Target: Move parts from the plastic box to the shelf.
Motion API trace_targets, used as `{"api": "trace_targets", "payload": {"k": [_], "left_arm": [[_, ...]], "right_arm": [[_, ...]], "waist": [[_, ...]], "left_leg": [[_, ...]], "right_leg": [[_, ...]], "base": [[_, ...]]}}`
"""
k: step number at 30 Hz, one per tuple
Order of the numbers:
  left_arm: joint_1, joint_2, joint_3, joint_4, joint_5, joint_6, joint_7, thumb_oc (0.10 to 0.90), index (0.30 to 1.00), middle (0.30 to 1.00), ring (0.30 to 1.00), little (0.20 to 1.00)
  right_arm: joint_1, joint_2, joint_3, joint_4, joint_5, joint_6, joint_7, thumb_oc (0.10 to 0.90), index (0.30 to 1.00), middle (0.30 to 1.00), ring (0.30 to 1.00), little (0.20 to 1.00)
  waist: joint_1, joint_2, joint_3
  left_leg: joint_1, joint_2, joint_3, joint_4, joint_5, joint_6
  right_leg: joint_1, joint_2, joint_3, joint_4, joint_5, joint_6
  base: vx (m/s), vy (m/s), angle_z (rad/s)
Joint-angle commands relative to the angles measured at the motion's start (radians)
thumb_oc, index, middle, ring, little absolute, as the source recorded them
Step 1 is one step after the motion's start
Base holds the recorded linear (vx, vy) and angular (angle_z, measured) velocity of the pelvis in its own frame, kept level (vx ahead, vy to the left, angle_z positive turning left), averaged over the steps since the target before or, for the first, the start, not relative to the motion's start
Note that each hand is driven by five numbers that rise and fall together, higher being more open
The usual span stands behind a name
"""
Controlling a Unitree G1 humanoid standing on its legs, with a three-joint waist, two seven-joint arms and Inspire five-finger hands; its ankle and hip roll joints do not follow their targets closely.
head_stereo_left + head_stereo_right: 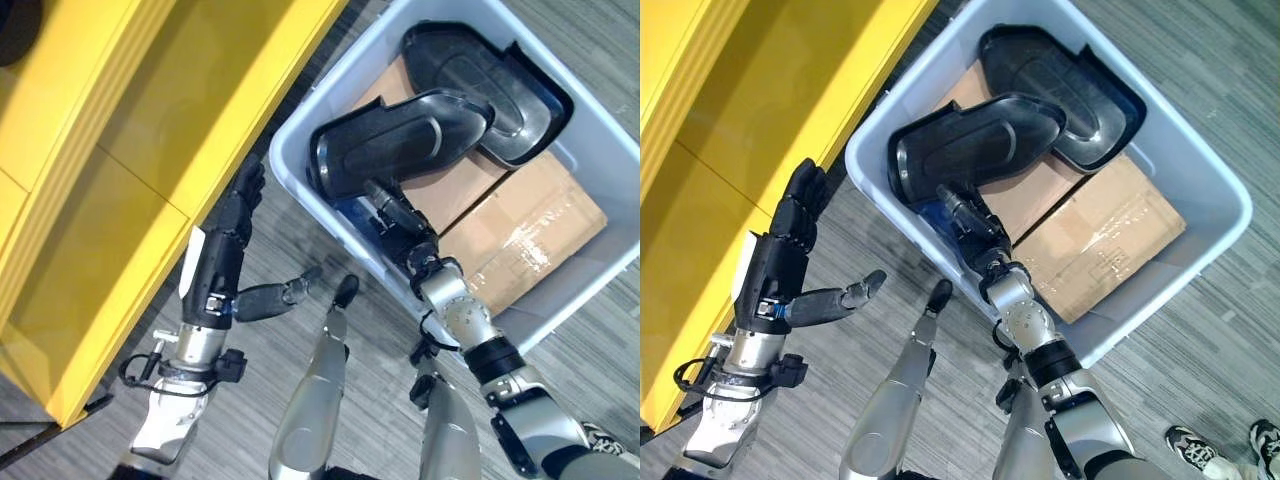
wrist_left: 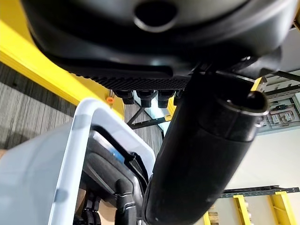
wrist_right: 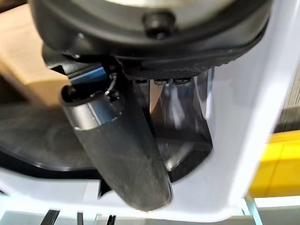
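A pale plastic box (image 1: 291, 172) stands on the floor and holds two black moulded parts on a cardboard carton (image 1: 522, 228). The near part (image 1: 395, 140) leans over the far one (image 1: 490, 85). My right hand (image 1: 402, 218) reaches down inside the box along its near wall. Its fingers are straight, with the tips at the lower edge of the near part (image 1: 970, 145); its thumb (image 3: 122, 150) sticks out straight. My left hand (image 1: 224, 250) hovers outside the box beside the yellow shelf (image 1: 120, 180), fingers straight, thumb (image 1: 282, 294) spread, holding nothing.
The shelf runs along the left, close to the box's corner, with a narrow strip of grey floor (image 1: 260, 270) between them. A person's shoes (image 1: 1200, 445) stand at the lower right, past the box.
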Motion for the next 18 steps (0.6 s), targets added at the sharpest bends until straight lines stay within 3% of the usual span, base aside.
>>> {"api": "trace_targets", "payload": {"k": [1,4,7,8,10,12,18], "left_arm": [[-0.040,0.032,-0.032,-0.120,-0.048,-0.130,-0.003,0.900,1.000,1.000,1.000,1.000],[-0.052,0.034,-0.042,-0.113,-0.072,-0.120,-0.012,0.900,1.000,1.000,1.000,1.000],[-0.059,0.038,-0.046,-0.108,-0.089,-0.112,-0.022,0.900,1.000,1.000,1.000,1.000],[-0.061,0.038,-0.049,-0.105,-0.093,-0.112,-0.026,0.900,1.000,1.000,1.000,1.000],[-0.064,0.037,-0.055,-0.099,-0.095,-0.116,-0.029,0.900,1.000,1.000,1.000,1.000],[-0.067,0.042,-0.060,-0.101,-0.107,-0.118,-0.030,0.900,1.000,1.000,1.000,1.000],[-0.066,0.059,-0.063,-0.103,-0.142,-0.120,-0.066,0.900,1.000,1.000,1.000,1.000]], "right_arm": [[-0.088,0.055,-0.028,0.004,0.036,-0.067,-0.034,0.900,1.000,1.000,1.000,1.000],[-0.143,0.044,-0.074,0.058,-0.016,-0.123,-0.006,0.900,1.000,1.000,1.000,1.000],[-0.174,0.026,-0.100,0.097,-0.034,-0.138,0.008,0.900,1.000,1.000,1.000,1.000],[-0.190,0.019,-0.108,0.114,-0.049,-0.143,0.004,0.784,0.838,0.838,0.838,0.838],[-0.209,0.007,-0.118,0.136,-0.065,-0.154,-0.007,0.400,0.300,0.300,0.300,0.300],[-0.222,-0.025,-0.132,0.171,-0.108,-0.190,0.005,0.400,0.300,0.300,0.300,0.300],[-0.276,-0.119,-0.179,0.283,-0.214,-0.195,0.072,0.400,0.300,0.300,0.300,0.300]], "waist": [[0.038,0.019,-0.015],[0.043,0.030,-0.015],[0.047,0.037,-0.015],[0.048,0.040,-0.015],[0.050,0.043,-0.015],[0.052,0.046,-0.015],[0.054,0.055,-0.015]], "left_leg": [[-0.034,-0.096,0.124,-0.008,0.048,0.114],[-0.040,-0.102,0.121,-0.003,0.048,0.115],[-0.046,-0.106,0.120,0.002,0.047,0.116],[-0.049,-0.107,0.121,0.004,0.047,0.116],[-0.052,-0.106,0.122,0.006,0.045,0.116],[-0.059,-0.107,0.123,0.012,0.043,0.115],[-0.054,-0.108,0.121,0.014,0.034,0.119]], "right_leg": [[0.100,0.023,0.013,0.016,-0.030,-0.008],[0.091,0.021,0.013,0.029,-0.032,-0.010],[0.083,0.018,0.009,0.040,-0.033,-0.011],[0.079,0.017,0.009,0.043,-0.033,-0.011],[0.074,0.015,0.008,0.046,-0.034,-0.012],[0.067,0.012,0.006,0.055,-0.035,-0.012],[0.056,0.010,0.001,0.071,-0.038,-0.014]], "base": [[0.01,0.036,0.14],[0.02,0.044,0.11],[0.01,0.027,0.02],[0.00,0.031,0.00],[0.00,0.017,0.00],[0.00,0.038,0.01],[0.00,0.001,0.07]]}}
